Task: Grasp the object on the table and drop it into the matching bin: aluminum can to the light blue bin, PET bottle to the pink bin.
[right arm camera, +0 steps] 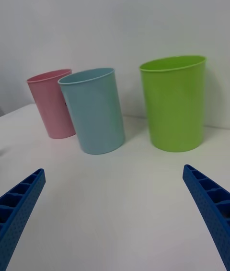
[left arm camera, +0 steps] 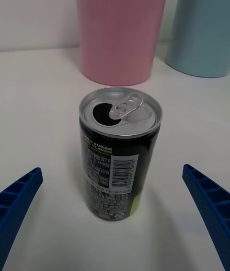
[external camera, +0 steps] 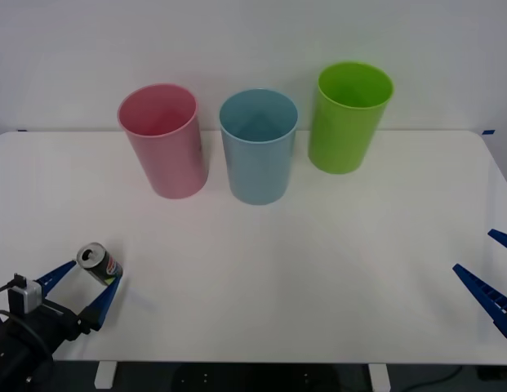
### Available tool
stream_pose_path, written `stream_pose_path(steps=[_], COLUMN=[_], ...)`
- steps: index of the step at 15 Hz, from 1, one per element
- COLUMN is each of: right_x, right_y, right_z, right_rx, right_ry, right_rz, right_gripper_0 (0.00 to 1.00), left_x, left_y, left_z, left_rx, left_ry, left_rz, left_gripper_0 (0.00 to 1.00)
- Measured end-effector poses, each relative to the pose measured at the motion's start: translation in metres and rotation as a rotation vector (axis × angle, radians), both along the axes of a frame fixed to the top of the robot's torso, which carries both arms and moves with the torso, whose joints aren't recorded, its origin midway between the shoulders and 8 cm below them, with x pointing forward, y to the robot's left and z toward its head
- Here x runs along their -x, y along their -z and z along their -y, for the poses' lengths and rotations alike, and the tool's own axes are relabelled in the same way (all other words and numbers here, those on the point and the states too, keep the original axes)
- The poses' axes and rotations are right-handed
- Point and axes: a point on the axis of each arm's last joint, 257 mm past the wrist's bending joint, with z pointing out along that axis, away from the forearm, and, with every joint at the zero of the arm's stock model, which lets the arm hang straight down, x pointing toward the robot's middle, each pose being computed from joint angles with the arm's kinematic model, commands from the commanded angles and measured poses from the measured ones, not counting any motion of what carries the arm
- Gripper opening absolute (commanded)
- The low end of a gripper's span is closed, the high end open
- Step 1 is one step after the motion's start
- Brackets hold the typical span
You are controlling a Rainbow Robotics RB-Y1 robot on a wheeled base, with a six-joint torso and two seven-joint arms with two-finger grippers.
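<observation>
The left gripper [external camera: 80, 284] sits low over the near left corner of the table [external camera: 318, 269] with its two blue fingers [left arm camera: 207, 206] spread wide. The aluminum can [external camera: 100, 263] stands upright between them, just ahead of the tips. In the left wrist view there is bare white table on both sides of the can [left arm camera: 117, 156], so neither finger touches it and nothing is gripped.

The can has a silver top with a pull-tab beside its dark mouth, already opened. Its body is black, with a patch of yellow-green low on one side. A white panel carries a barcode, and a yellow-green line above it reads "SUGAR" and "FLAVOR". The small print below is too fine to read, apart from what looks like "190 ml".

Beyond the can, straight ahead of the left gripper, stands the pink bin [left arm camera: 122, 21], with the light blue bin [left arm camera: 203, 21] just beside it. In the front view the pink bin [external camera: 163, 143], the light blue bin [external camera: 258, 151] and a lime green bin [external camera: 348, 118] stand in a row across the far part of the table, well away from both grippers. What shows of their insides holds nothing.

The right gripper [right arm camera: 115, 218] is raised well above the near right edge of the table, its fingers also wide apart with nothing between them. From it the lime green bin [right arm camera: 175, 103] is the nearest, then the light blue [right arm camera: 93, 110], then the pink [right arm camera: 50, 103].
</observation>
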Motion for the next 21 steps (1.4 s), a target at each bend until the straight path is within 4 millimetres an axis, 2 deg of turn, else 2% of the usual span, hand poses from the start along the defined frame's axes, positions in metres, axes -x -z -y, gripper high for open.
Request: stream_pose_path(steps=[4,10,17,18,20,21], right_x=[0.000,0.000,0.000,0.000,0.000,0.000], right_y=[0.000,0.000,0.000,0.000,0.000,0.000], right_z=[0.000,0.000,0.000,0.000,0.000,0.000], right_rx=[0.000,0.000,0.000,0.000,0.000,0.000], right_ry=[0.000,0.000,0.000,0.000,0.000,0.000], right_rz=[0.000,0.000,0.000,0.000,0.000,0.000], right_gripper_0=[1.00,1.00,1.00,1.00,1.00,1.00], left_x=[-0.017,-0.031,-0.036,-0.036,-0.036,-0.036], left_y=[0.005,0.003,0.002,0.002,0.002,0.002], left_z=[0.005,0.011,0.015,0.015,0.016,0.016], left_rx=[0.013,0.024,0.024,0.025,0.026,0.026], left_ry=[0.003,0.012,0.016,0.016,0.017,0.017], left_rz=[-0.002,0.005,0.007,0.007,0.007,0.007], left_gripper_0=[1.00,1.00,1.00,0.94,0.18,0.07])
